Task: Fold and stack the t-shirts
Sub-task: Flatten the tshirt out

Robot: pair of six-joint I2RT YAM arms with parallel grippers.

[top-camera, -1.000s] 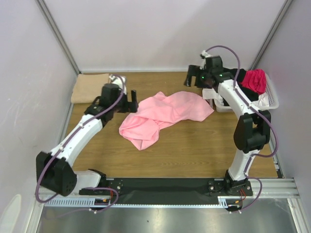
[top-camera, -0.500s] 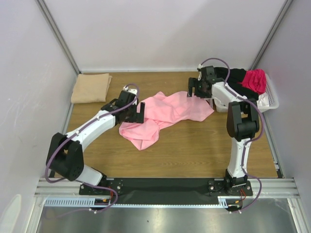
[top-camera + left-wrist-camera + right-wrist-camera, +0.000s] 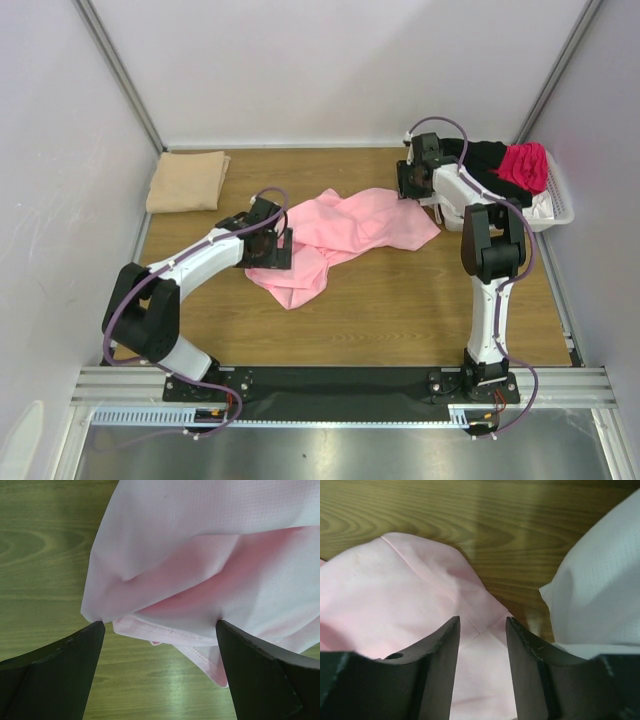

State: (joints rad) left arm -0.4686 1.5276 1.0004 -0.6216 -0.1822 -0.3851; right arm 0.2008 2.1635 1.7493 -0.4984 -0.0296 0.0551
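A light pink t-shirt (image 3: pixel 340 235) lies crumpled in the middle of the wooden table. My left gripper (image 3: pixel 272 250) is low at the shirt's left edge. It is open wide, and the stitched hem (image 3: pixel 165 634) lies just ahead, between its fingertips (image 3: pixel 95 630). My right gripper (image 3: pixel 410 185) is down on the shirt's far right corner. Its jaws stand narrowly apart with flat pink cloth (image 3: pixel 400 590) between them, not pinched. A tan t-shirt (image 3: pixel 187 181) lies folded at the back left.
A white plastic basket (image 3: pixel 560 205) at the back right holds a magenta shirt (image 3: pixel 523 163) and a black one (image 3: pixel 485 155). White cloth (image 3: pixel 600 595) hangs close to the right of my right gripper. Grey walls enclose the table.
My left arm swung forward and down to the pink shirt's left hem. My right gripper dropped onto the shirt's far right corner and its jaws narrowed.
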